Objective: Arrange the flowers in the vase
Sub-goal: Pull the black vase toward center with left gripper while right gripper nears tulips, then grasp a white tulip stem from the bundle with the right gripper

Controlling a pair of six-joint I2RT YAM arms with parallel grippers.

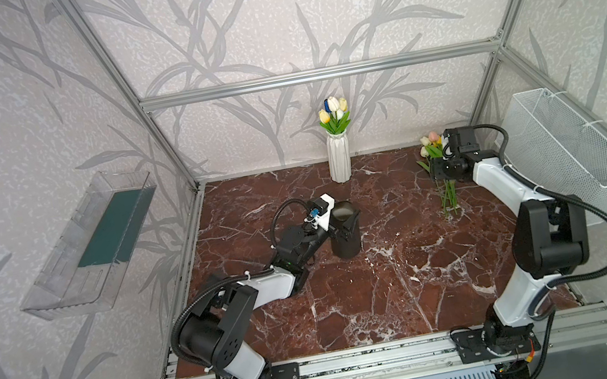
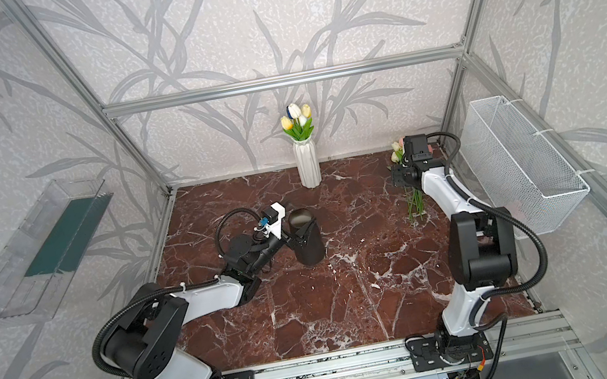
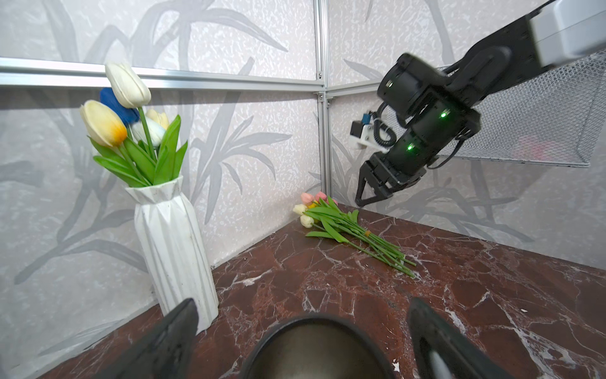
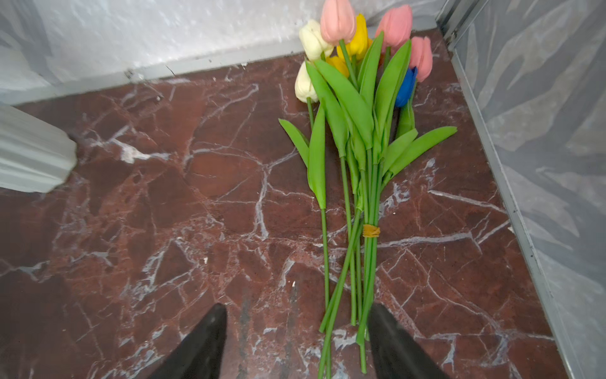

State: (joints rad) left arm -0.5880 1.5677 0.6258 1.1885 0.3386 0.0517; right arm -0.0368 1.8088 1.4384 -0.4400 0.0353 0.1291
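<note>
Green stems bound by 1 mustard band (image 4: 371,230) make up the flowers (image 4: 360,131), a bunch lying flat on the red-brown marble table (image 1: 395,288) near its right rear corner. Its long axis runs front to back, with the heads toward the back wall and the cut ends toward the front. The right wrist view shows the band and pink, yellow, cream and blue heads. In both top views the arm covers the middle of the bunch, leaving a few heads and the lower stems. The left wrist view shows the right gripper (image 4: 296,308) hanging above the bunch, clear of it, its jaws parted and holding nothing. The left gripper (image 1: 345,225) stands wide at mid-table, 1 finger on each side of the black vase (image 1: 345,242), with gaps at the rim in its wrist view. A white ribbed vase (image 1: 339,159) by the back wall holds upright tulips (image 1: 334,113).
</note>
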